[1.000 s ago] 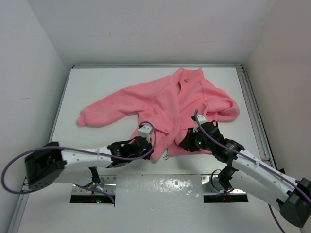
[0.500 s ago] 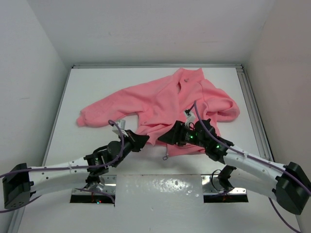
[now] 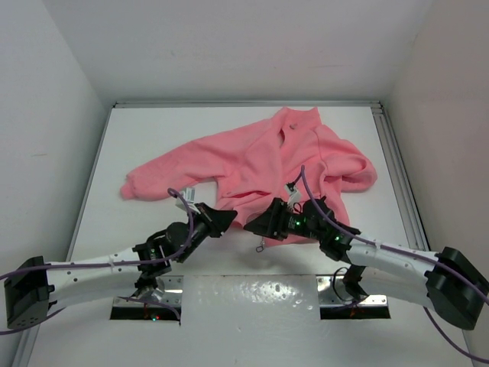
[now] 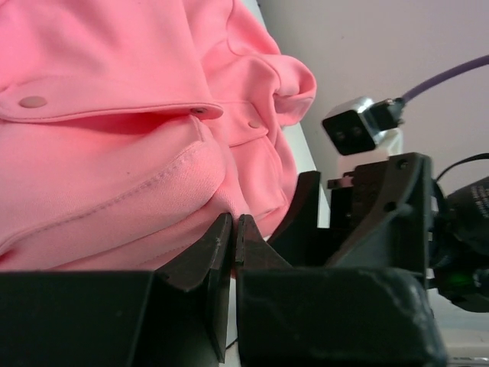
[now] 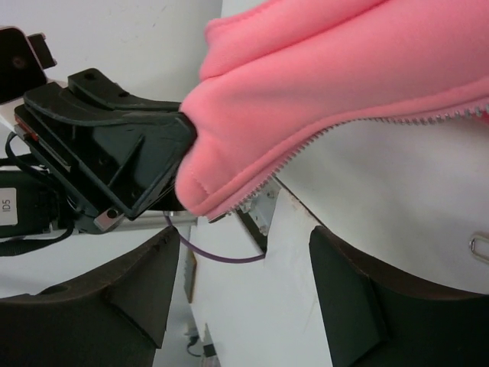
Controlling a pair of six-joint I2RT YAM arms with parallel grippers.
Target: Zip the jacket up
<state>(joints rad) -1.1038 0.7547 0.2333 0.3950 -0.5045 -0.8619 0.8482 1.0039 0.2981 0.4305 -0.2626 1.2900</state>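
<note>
The table (image 3: 153,138) carries the jacket (image 3: 260,157), which lies open and rumpled toward the far right, sleeves thrown out to both sides, so the two front edges are nowhere near lined up. If one edge gets pulled up while the fleece is bunched like this, the rest may drag along with it.

The left end effector (image 3: 228,222) is pressed together at the bottom hem corner (image 5: 202,195) and seems to pinch a thin bite of it, holding that corner off the table. So shallow a hold could slip as soon as the fabric is tensioned.

The right end effector (image 3: 258,226) is spread wide and grips nothing, just beside the same corner. Closing here could catch fleece rather than the zipper teeth (image 5: 359,122).

A small metal loop (image 3: 261,246), probably the pull, lies on the table near the hem. It is tiny and flat, so it is easy to miss or nudge away.
</note>
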